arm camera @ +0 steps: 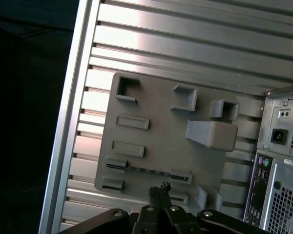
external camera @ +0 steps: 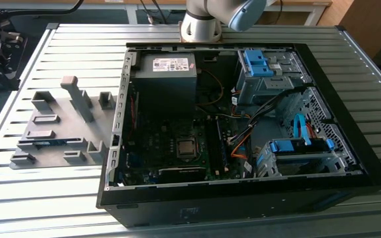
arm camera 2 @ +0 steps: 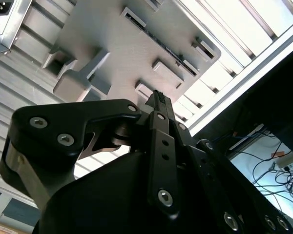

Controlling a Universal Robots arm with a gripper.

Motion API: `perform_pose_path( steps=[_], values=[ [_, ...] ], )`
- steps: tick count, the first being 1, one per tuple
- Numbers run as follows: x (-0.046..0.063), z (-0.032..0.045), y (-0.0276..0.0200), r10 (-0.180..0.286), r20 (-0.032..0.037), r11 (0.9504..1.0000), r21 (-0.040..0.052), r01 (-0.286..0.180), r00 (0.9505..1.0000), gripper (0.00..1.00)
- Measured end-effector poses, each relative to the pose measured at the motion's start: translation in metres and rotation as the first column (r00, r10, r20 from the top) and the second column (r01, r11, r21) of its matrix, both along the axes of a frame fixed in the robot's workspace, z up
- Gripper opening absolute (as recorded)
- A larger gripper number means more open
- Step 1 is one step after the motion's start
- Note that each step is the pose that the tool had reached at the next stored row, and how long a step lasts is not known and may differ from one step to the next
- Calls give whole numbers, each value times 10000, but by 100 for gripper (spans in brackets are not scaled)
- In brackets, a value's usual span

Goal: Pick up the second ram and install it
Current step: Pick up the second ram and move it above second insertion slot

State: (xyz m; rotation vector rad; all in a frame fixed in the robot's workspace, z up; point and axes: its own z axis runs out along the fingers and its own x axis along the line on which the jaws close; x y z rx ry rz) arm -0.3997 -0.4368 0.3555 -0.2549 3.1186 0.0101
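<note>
Second ram, a thin blue-green memory board (external camera: 47,144), sits slotted in the grey plastic fixture (external camera: 61,130); the black gripper (arm camera: 158,187) hangs above it, closed and empty, so this looks like the approach, and grasping calls for parted jaws aligned to its edge.

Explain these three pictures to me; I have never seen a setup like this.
One robot arm stands on a slatted metal table. The exterior view comes from a camera off the arm. Both wrist views come from cameras riding on the arm, looking past its black gripper. On the table lies an open computer case with its motherboard exposed. Beside it, on the exterior view's left, sits a grey fixture with upright blocks. A blue-green ram stick stands in one of its slots. The gripper hangs above the fixture, and the stick is not in it.
</note>
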Motion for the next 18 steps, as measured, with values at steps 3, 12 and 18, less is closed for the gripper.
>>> perform_pose_path(
  steps=[3, 12, 18],
  values=[
    [0, 0, 0, 227, 0, 9997, 0, -227, 9997, 11],
    [0, 0, -1, 759, 0, 9971, 0, -759, 9971, 11],
    [0, 0, -2, 1196, 0, 9928, 0, -1196, 9928, 11]
  ],
)
